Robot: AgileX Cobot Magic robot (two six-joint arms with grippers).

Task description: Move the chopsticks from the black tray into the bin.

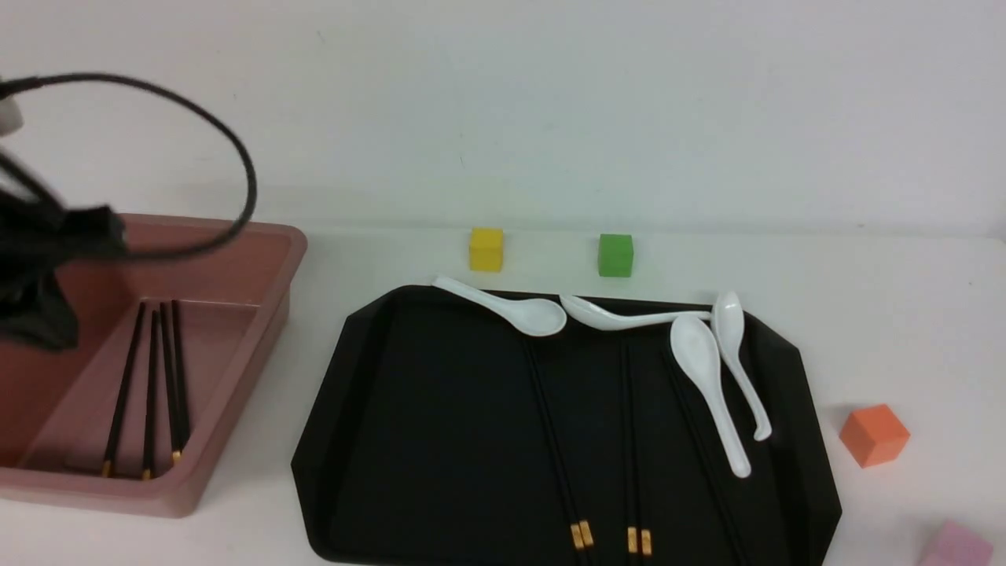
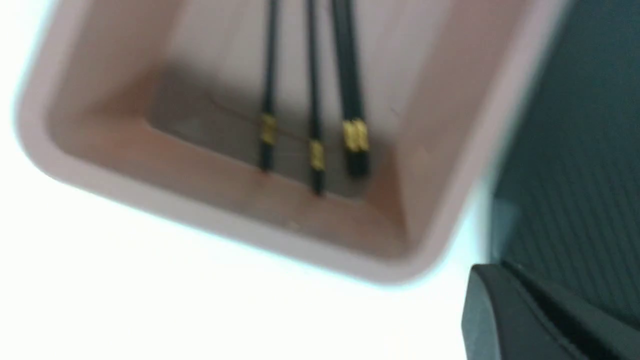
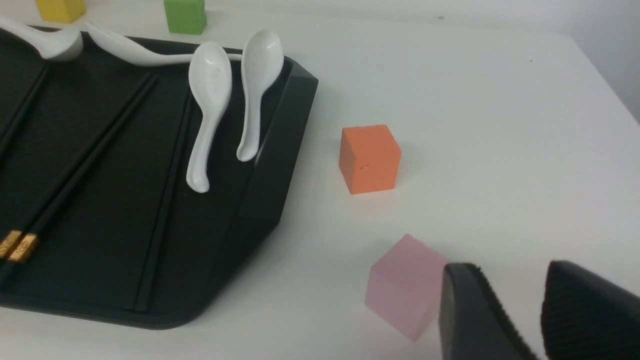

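Note:
The pink bin (image 1: 263, 306) stands at the left with several chopsticks (image 1: 149, 385) lying inside, gold bands toward the near wall; they also show in the left wrist view (image 2: 312, 100). My left gripper (image 1: 35, 322) hovers, blurred, over the bin's left part. Both of its fingers (image 2: 500, 310) show, shut together, with nothing against them or held. The black tray (image 1: 393, 440) holds three more pairs of chopsticks (image 1: 554, 448) lying lengthwise. My right gripper (image 3: 507, 265) is slightly open and empty, above the table to the right of the tray (image 3: 272, 165), out of the front view.
Several white spoons (image 1: 707, 377) lie across the tray's far and right parts. A yellow cube (image 1: 486, 249) and a green cube (image 1: 615, 255) sit behind the tray. An orange cube (image 1: 874, 434) and a pink cube (image 3: 405, 285) sit right of it, the pink one close to my right fingers.

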